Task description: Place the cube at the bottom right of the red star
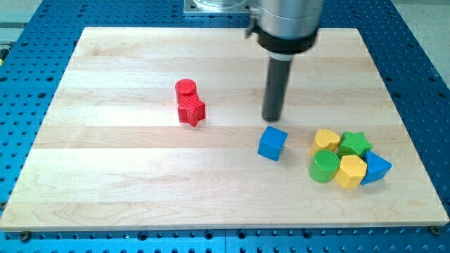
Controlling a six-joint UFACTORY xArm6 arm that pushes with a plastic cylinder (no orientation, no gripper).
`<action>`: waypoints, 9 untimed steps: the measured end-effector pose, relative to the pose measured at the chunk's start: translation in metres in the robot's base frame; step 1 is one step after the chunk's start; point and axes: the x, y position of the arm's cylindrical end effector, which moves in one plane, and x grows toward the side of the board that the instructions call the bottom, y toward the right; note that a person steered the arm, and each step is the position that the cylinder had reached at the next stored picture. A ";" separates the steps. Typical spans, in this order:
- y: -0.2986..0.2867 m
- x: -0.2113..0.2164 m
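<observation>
Blue cube lying well to the view's right of, and lower than, red star, with red cylinder touching the star's upper edge. My tip, a bare rod with nothing to open or close, just above the cube, contact not discernible. Step in hand: approach. Next move, by judgement: repositioning to the cube's right, then pushing leftward toward the star's lower right.

Blue cube, red star, pale striped wooden board.

my tip just above blue cube — red star well left.
</observation>
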 end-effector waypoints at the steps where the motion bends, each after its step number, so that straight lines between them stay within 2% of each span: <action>1: -0.068 0.027; 2: -0.140 0.022; 3: -0.157 0.008; 4: -0.141 0.016; 5: -0.140 0.053; 6: -0.127 0.045; 7: -0.078 -0.006; 8: 0.024 -0.017; 9: 0.045 -0.005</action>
